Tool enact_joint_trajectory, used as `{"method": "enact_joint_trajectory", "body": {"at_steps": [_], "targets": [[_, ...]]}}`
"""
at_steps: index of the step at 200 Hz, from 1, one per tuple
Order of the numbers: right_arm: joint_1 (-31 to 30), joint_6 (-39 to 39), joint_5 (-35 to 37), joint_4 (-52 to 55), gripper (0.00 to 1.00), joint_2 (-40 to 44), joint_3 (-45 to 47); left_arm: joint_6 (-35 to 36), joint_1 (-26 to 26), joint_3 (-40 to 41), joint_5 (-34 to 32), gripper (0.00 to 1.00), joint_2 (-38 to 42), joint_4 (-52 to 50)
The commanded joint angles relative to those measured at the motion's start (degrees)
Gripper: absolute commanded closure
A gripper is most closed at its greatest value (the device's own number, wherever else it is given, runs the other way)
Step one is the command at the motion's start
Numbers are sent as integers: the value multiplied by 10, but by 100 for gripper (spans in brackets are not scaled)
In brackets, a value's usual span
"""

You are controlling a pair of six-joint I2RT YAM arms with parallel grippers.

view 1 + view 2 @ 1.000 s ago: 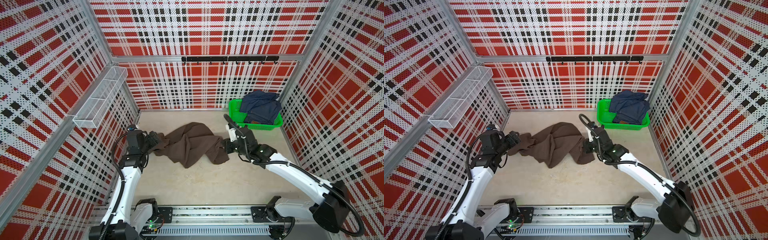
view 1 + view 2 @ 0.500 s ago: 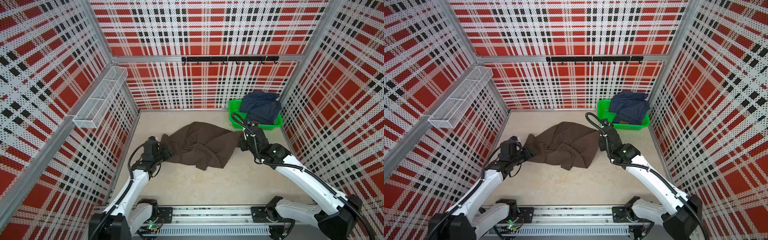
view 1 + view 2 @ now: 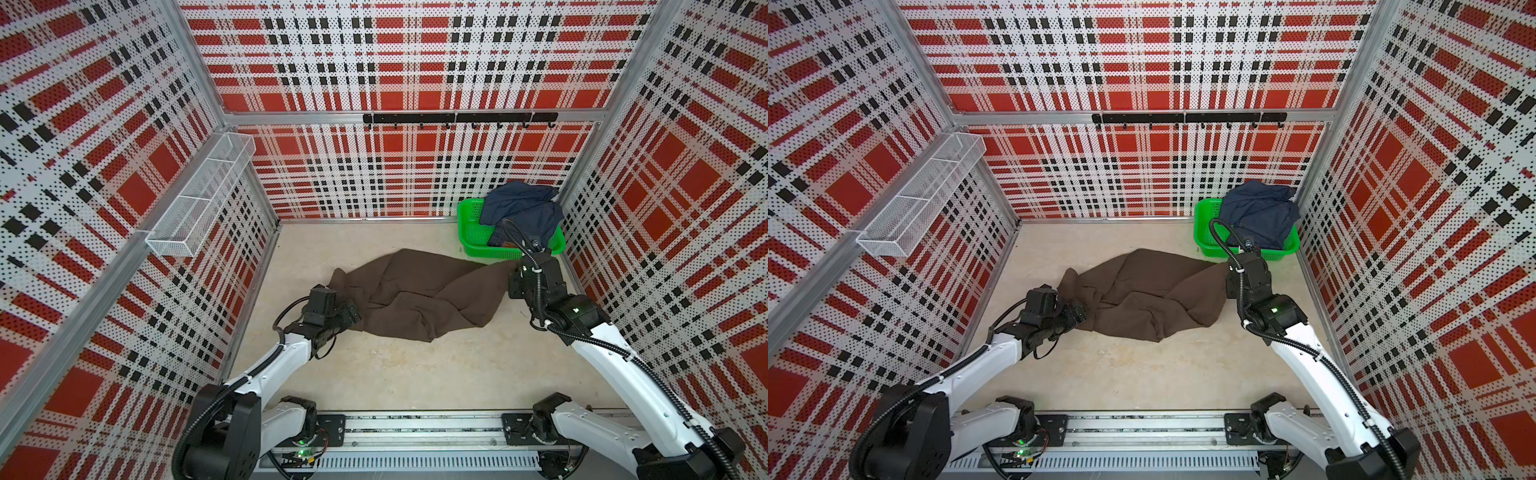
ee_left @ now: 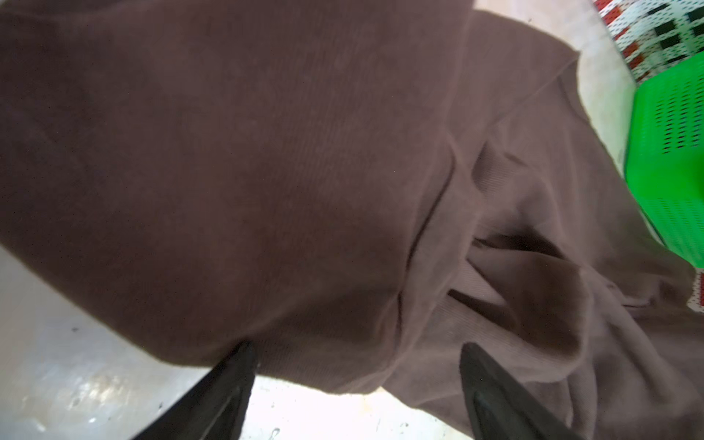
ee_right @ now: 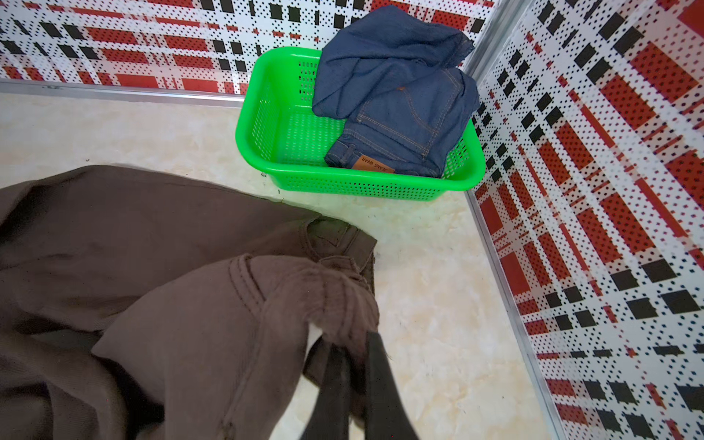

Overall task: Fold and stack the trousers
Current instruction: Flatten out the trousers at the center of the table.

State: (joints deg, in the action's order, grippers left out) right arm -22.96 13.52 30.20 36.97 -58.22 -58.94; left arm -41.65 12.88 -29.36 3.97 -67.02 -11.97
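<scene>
Across the middle of the desk [image 3: 415, 374] the trousers [image 3: 419, 291] lay crumpled, drawn out between the left arm [image 3: 291, 353] and right arm [image 3: 615, 353], likely to flatten them for folding, waist end near the green basket [image 3: 469, 232] holding the jeans [image 3: 523, 208]. The top views left both grips unclear: only the right wrist view showed the right jaws pinching the waistband [image 5: 335, 301], and the left wrist view the left jaws spread at the opposite edge.

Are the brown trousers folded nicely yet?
Not yet. The trousers lie rumpled in loose, uneven bunches on the table, with the right hand pinching the waistband.
</scene>
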Motion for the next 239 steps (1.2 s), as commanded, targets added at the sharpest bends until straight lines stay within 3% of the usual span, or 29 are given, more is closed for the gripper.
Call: {"method": "enact_joint_trajectory", "body": {"at_steps": [1, 23, 41, 61, 113, 144, 173, 200, 205, 219, 230, 239], "targets": [[16, 11, -3, -12, 100, 14, 2, -13, 0, -3, -25, 22, -15, 36], [36, 15, -15, -17, 100, 21, 8, -6, -8, -16, -30, 34, -36, 46], [53, 18, -28, -24, 100, 25, 14, -1, -22, -30, -23, 71, -52, 60], [73, 21, -44, -26, 100, 27, 15, 4, -48, -56, -14, 100, -48, 67], [126, 27, -73, -26, 100, 34, 4, 40, -167, -233, -4, 100, -8, 12], [167, 43, -85, -16, 100, 36, -11, 51, -244, -337, 33, 100, -38, -8], [196, 65, -81, -13, 100, 46, -14, 36, -305, -385, 53, 100, -69, 2], [202, 70, -95, -14, 100, 48, -10, 31, -332, -421, 76, 100, -142, 1], [202, 70, -98, -15, 100, 49, -10, 30, -332, -426, 85, 89, -156, 1], [202, 72, -112, -17, 100, 48, -6, 27, -324, -431, 108, 45, -188, 2], [202, 74, -119, -19, 100, 48, -3, 30, -313, -428, 112, 27, -193, 2], [202, 77, -122, -19, 100, 48, 0, 34, -301, -419, 103, 21, -187, 3]]}}
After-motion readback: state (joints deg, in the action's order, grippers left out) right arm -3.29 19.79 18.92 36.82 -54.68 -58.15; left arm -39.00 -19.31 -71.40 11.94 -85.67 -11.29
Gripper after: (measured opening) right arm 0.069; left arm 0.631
